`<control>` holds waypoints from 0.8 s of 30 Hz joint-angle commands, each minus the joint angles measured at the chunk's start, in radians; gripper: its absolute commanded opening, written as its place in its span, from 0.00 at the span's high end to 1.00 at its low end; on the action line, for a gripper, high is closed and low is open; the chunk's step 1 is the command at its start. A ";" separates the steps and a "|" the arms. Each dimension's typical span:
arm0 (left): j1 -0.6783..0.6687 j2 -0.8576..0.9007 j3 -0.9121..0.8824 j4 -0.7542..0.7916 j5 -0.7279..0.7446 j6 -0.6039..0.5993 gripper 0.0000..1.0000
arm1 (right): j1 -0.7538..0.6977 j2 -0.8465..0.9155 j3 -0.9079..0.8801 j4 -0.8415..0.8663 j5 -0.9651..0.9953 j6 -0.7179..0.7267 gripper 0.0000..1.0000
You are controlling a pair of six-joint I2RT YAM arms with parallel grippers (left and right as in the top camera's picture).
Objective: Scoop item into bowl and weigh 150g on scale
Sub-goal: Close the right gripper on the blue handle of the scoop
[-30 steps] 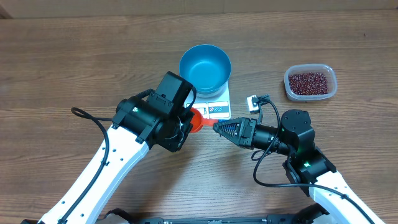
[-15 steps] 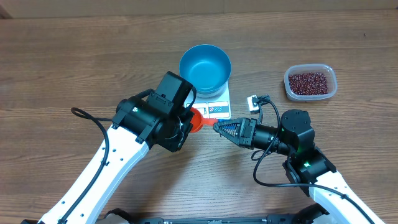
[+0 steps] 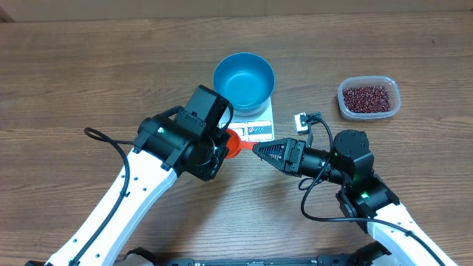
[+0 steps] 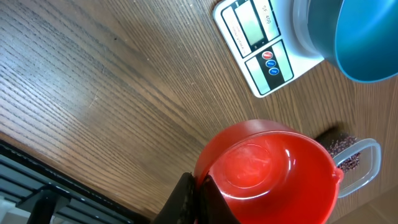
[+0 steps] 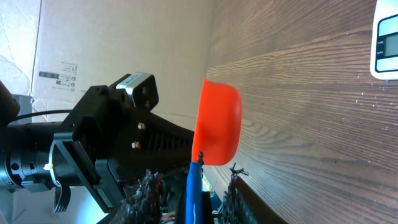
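The left fingers pinch the empty scoop; the right fingers hang partly spread just beside it. It looks like a handover, so the right fingers must next close on the scoop

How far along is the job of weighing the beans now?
Done: the bowl stands on the scale, and it is empty. In hand: the left tool holds the scoop, also empty, near the scale. Left: the beans lie in the tub, so scooping and weighing have not begun.
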 commanded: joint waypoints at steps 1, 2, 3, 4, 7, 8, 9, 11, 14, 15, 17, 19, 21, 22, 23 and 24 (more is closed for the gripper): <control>-0.006 0.003 0.017 -0.004 -0.011 -0.021 0.96 | 0.005 -0.002 0.024 0.009 0.018 -0.004 0.66; -0.006 0.003 0.017 -0.004 -0.011 -0.021 0.96 | 0.005 -0.002 0.024 0.009 0.019 -0.004 0.68; -0.006 0.003 0.017 -0.003 -0.011 -0.021 0.96 | 0.005 -0.002 0.024 0.009 0.019 -0.004 0.73; -0.006 0.003 0.017 -0.003 -0.011 -0.021 0.96 | 0.005 -0.002 0.024 0.009 0.019 -0.004 0.76; -0.006 0.003 0.017 -0.003 -0.011 -0.022 0.96 | 0.005 -0.002 0.024 0.009 0.019 -0.004 0.87; -0.006 0.003 0.017 -0.003 -0.011 -0.022 0.96 | 0.005 -0.002 0.024 0.009 0.019 -0.004 0.90; -0.006 0.003 0.017 -0.003 -0.011 -0.022 0.96 | 0.005 -0.002 0.024 0.009 0.019 -0.004 0.93; -0.006 0.003 0.017 -0.003 -0.011 -0.022 0.96 | 0.005 -0.002 0.024 0.009 0.019 -0.004 0.96; -0.006 0.003 0.017 -0.003 -0.011 -0.021 0.96 | 0.005 -0.002 0.024 0.009 0.019 -0.004 0.96; -0.006 0.003 0.017 -0.003 -0.011 -0.021 0.96 | 0.005 -0.002 0.024 0.009 0.019 -0.004 0.96; -0.006 0.003 0.017 -0.003 -0.011 -0.021 0.85 | 0.005 -0.002 0.024 0.009 0.019 -0.004 0.96; -0.006 0.003 0.017 -0.003 -0.012 -0.021 0.46 | 0.005 -0.002 0.024 0.009 0.019 -0.004 0.96; -0.006 0.003 0.017 -0.003 -0.012 -0.021 0.00 | 0.005 -0.002 0.024 0.009 0.019 -0.004 0.96; -0.006 0.003 0.017 -0.003 -0.011 -0.021 0.00 | 0.005 -0.002 0.024 0.008 0.019 -0.004 0.96; -0.006 0.003 0.017 -0.003 -0.011 -0.021 0.01 | 0.005 -0.002 0.024 0.008 0.019 -0.004 0.96; -0.006 0.003 0.017 -0.003 -0.011 -0.021 0.01 | 0.005 -0.002 0.024 0.008 0.019 -0.005 0.96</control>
